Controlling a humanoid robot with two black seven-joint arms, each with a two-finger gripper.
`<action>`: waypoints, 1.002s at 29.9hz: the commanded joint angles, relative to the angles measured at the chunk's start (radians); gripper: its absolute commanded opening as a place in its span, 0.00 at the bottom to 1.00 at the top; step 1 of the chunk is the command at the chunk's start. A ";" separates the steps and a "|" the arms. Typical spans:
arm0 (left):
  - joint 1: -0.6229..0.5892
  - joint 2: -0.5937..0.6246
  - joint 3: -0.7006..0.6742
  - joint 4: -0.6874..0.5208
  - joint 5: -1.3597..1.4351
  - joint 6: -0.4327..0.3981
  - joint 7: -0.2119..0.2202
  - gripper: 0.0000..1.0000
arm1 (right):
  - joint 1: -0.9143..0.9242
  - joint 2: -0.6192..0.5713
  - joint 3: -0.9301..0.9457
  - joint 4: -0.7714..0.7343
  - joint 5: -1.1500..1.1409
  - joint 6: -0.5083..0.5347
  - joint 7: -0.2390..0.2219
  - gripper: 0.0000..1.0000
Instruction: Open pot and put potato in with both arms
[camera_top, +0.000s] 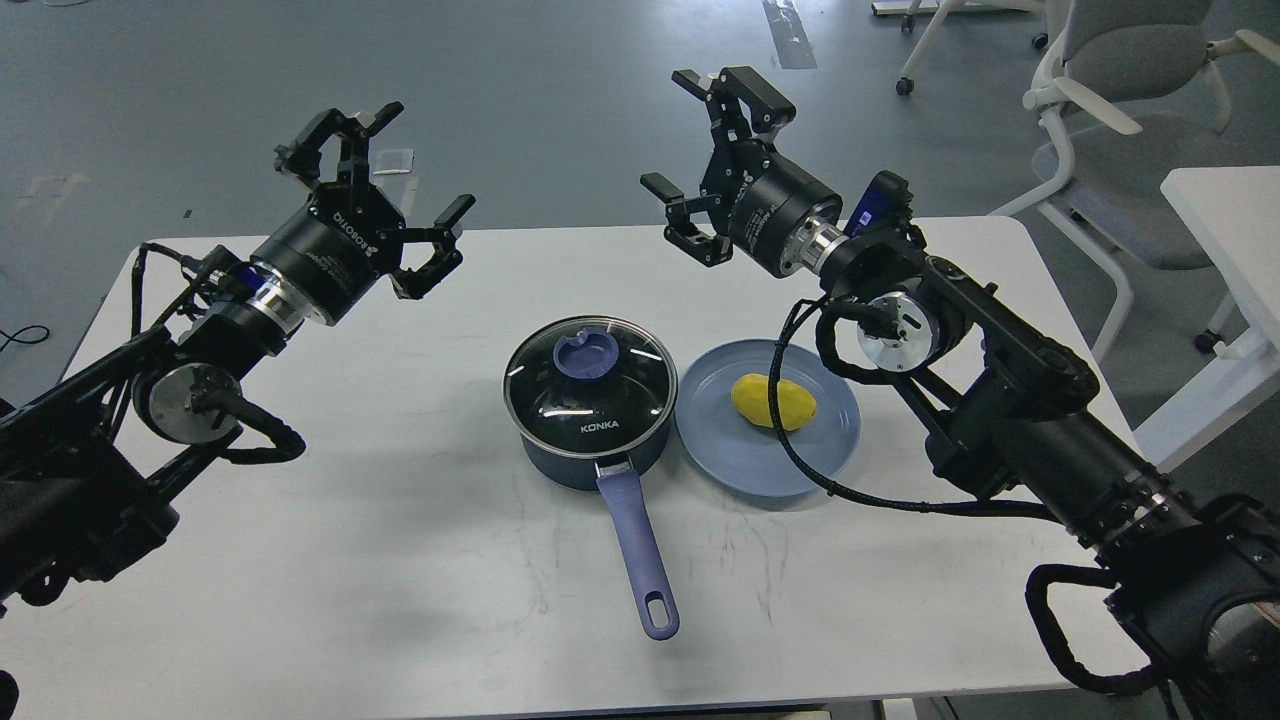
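A dark blue pot (588, 405) stands mid-table with its glass lid (590, 385) on, a blue knob (585, 355) on top and a long blue handle (638, 545) pointing toward me. A yellow potato (773, 401) lies on a blue plate (765, 460) just right of the pot. My left gripper (385, 170) is open and empty, raised above the table's back left, well left of the pot. My right gripper (690, 135) is open and empty, raised behind the pot and plate.
The white table (400, 560) has bare surface in front and to the left. Office chairs (1120, 80) and another white table (1235, 230) stand off to the right on the grey floor.
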 joint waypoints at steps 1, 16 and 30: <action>-0.001 0.000 0.000 0.000 0.000 -0.001 0.001 0.98 | 0.002 0.000 0.000 0.000 0.000 0.000 0.000 1.00; 0.001 0.015 0.010 -0.005 0.009 -0.003 0.005 0.98 | -0.011 -0.003 0.001 0.003 -0.002 -0.009 0.000 1.00; -0.035 0.072 0.013 -0.256 0.900 0.345 -0.013 0.98 | -0.029 -0.055 0.035 0.006 0.003 -0.020 0.005 1.00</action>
